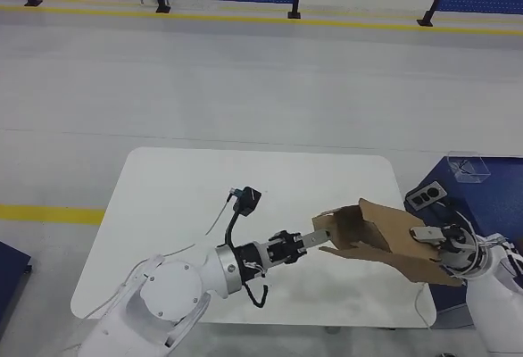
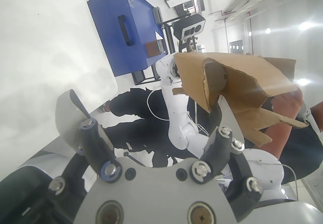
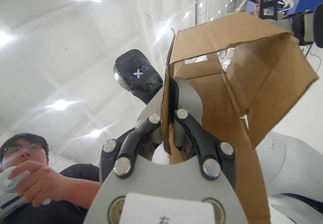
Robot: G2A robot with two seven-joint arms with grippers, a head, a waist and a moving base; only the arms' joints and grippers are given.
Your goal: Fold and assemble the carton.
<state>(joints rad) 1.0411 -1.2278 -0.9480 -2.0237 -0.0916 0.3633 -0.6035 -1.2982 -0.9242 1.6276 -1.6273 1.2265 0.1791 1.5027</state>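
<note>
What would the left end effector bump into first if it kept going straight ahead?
The carton. The left end effector points at its open end, and one finger seems to touch the cardboard edge, though depth is hard to judge.

the tabletop (image 1: pixel 190 192) lies open far and left. at its right edge the carton (image 1: pixel 382 234) hangs in the way, a blue cabinet (image 1: pixel 502 201) just beside.

Matt brown corrugated cardboard carton (image 3: pixel 265 76); right gripper (image 3: pixel 168 86) fingers (image 3: pixel 188 98) dull brushed metal; table (image 1: pixel 199 196) smooth white, possibly laminate.
</note>
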